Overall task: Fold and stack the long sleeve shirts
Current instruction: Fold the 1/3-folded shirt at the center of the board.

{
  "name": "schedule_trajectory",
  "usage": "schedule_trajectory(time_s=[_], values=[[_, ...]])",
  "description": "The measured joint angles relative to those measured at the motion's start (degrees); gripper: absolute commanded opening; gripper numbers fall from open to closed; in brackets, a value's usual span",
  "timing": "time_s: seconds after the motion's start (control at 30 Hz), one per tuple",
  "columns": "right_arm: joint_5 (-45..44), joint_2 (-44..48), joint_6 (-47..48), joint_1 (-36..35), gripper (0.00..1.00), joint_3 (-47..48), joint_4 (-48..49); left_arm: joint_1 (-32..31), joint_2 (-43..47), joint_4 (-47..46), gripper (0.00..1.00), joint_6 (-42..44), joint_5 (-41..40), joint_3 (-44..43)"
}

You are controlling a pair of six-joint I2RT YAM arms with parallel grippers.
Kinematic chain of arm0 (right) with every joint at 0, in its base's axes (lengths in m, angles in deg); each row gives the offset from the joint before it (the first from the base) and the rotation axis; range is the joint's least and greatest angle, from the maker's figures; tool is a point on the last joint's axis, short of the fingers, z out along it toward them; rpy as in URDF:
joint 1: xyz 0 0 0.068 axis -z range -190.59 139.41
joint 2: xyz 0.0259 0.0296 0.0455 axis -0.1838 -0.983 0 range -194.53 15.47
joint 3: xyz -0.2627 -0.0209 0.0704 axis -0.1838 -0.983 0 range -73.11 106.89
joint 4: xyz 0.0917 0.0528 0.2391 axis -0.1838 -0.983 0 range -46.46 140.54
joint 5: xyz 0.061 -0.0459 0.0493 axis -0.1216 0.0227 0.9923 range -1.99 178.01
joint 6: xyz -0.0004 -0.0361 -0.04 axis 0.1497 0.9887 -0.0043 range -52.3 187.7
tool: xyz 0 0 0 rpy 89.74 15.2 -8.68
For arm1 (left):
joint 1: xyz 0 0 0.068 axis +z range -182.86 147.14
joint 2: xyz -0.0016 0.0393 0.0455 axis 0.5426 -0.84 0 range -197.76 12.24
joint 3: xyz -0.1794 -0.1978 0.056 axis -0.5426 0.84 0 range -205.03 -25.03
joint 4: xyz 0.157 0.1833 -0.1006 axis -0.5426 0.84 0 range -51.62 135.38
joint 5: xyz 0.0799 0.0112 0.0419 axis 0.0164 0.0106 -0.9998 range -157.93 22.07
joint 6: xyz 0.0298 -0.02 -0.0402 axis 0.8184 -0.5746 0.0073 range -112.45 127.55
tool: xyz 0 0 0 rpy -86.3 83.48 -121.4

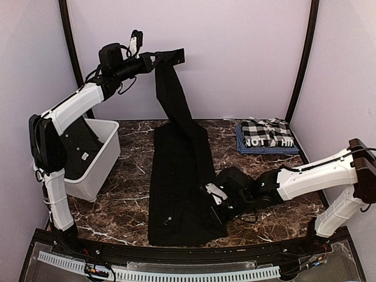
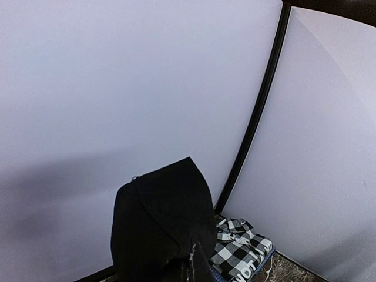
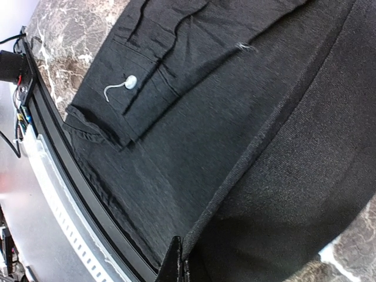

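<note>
A black long sleeve shirt [image 1: 176, 188] lies lengthwise on the marble table, one sleeve [image 1: 171, 88] pulled high into the air. My left gripper [image 1: 154, 60] is shut on that sleeve near the back wall; in the left wrist view the black cloth [image 2: 161, 229] drapes over the fingers. My right gripper [image 1: 212, 197] is shut on the shirt's right edge near the front; the right wrist view shows the pinched hem [image 3: 247, 170] and a cuff button [image 3: 130, 82]. A folded checked shirt [image 1: 267, 135] lettered "NOT" lies at the back right, also seen as checked cloth [image 2: 241, 249] in the left wrist view.
A white plastic bin [image 1: 100, 161] holding more black cloth [image 1: 79, 147] stands at the left by the left arm. Black frame posts [image 1: 302, 59] rise at the back corners. A black rail [image 1: 176, 255] runs along the table's front edge.
</note>
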Motion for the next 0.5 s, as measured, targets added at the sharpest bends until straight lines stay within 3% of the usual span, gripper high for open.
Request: schedule_trajectory(time_s=[0.5], values=[[3.7, -3.5, -0.9, 0.1, 0.0, 0.0, 5.7, 0.3, 0.2, -0.9, 0.0, -0.2, 1.8, 0.8]])
